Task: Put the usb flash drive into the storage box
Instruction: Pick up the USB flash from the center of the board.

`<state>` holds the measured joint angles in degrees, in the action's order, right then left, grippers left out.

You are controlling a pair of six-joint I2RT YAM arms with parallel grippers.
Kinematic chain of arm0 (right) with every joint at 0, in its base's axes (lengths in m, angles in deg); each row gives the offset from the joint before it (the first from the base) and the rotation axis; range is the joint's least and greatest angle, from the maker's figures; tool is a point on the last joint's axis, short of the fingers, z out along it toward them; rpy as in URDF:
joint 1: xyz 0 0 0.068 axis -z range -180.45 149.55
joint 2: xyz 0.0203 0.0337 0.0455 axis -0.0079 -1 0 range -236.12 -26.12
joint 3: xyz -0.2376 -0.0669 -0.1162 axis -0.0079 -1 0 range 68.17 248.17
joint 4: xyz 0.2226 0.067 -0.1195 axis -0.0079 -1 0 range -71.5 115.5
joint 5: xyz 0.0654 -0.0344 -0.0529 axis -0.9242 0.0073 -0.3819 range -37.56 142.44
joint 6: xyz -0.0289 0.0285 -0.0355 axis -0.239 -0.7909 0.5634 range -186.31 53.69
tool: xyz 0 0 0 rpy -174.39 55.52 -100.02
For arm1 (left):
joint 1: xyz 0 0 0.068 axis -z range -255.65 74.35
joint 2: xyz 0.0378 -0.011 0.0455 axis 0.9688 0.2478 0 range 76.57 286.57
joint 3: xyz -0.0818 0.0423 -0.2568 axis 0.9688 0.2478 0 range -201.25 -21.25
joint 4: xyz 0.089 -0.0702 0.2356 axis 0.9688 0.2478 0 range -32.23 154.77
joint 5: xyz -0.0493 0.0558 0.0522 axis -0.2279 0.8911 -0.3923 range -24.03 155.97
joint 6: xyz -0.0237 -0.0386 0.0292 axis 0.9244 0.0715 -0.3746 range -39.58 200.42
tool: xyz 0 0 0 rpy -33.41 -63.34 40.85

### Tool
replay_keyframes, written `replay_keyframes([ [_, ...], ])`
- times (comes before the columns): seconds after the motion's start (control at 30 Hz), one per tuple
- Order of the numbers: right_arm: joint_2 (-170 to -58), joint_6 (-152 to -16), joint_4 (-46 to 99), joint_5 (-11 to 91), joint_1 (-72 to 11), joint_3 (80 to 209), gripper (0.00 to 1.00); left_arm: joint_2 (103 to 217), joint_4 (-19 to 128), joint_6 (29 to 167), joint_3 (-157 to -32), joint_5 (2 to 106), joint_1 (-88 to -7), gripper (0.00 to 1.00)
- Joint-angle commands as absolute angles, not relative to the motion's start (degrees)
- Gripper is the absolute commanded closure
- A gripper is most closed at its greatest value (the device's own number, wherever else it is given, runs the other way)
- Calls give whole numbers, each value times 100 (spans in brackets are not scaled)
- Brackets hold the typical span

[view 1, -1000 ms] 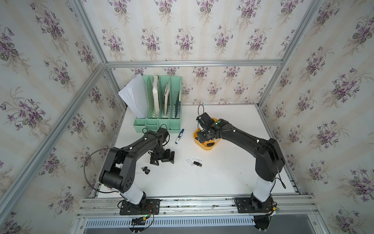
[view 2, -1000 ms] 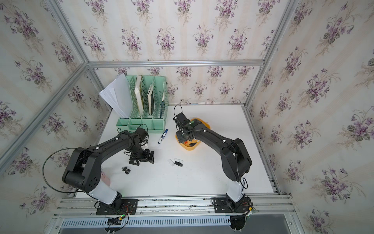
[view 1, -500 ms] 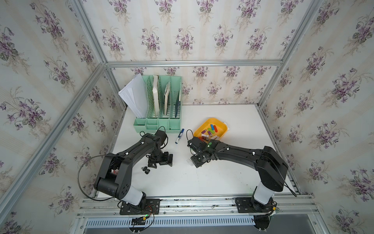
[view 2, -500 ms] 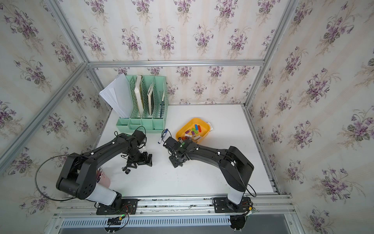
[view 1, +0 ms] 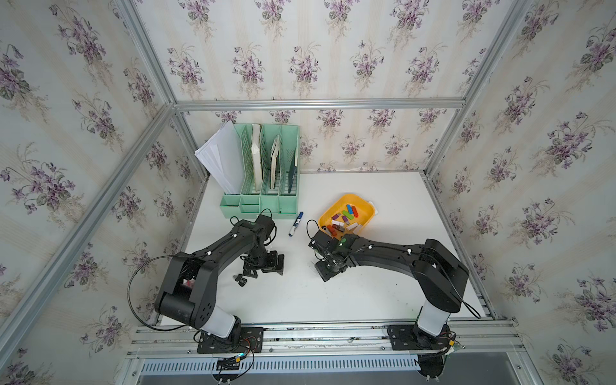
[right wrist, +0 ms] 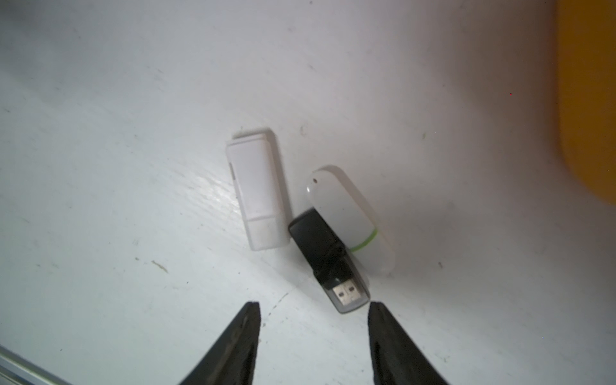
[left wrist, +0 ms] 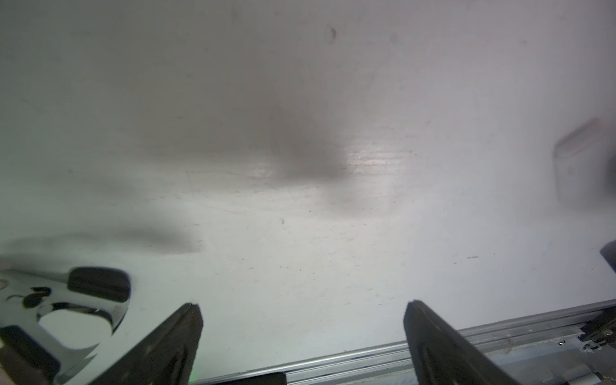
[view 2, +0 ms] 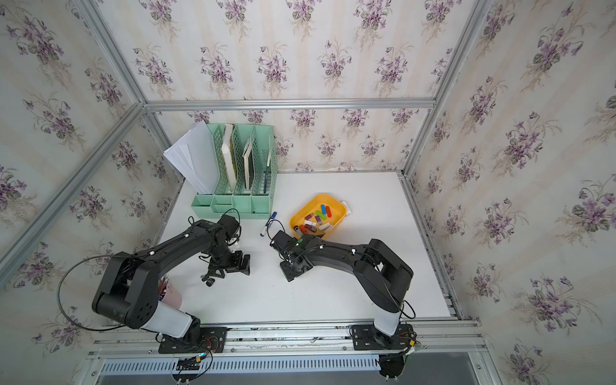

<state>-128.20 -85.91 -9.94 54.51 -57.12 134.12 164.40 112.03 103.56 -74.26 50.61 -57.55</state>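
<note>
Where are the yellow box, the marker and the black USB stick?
Yellow box [view 1: 366, 213]: a top view, bare inner wall.
Marker [view 1: 296, 224]: a top view, mid barrel.
Black USB stick [right wrist: 313, 240]: right wrist view, black body.

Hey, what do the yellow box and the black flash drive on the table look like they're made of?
The yellow box looks like smooth moulded plastic: even yellow-orange colour, rounded corners. The black flash drive seems to be matte black plastic; its cap looks like clear plastic, since the shiny, probably metal plug shows through it.
</note>
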Motion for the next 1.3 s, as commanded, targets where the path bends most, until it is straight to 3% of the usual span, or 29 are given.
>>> replay_keyframes([
  [0.0, -12907, -8731, -892, 5734, -5709, 13482, 42, 16430, 11259, 10372, -7434, 5105, -5755, 1],
  [1.0, -12941, -8732, -648, 4887, -5679, 13233, 43, 16404, 11241, 10389, -7389, 5116, -5755, 1],
  [1.27, -13064, -8750, -773, 5187, -5635, 13309, 45, 16414, 11218, 10389, -7372, 5094, -5755, 1],
])
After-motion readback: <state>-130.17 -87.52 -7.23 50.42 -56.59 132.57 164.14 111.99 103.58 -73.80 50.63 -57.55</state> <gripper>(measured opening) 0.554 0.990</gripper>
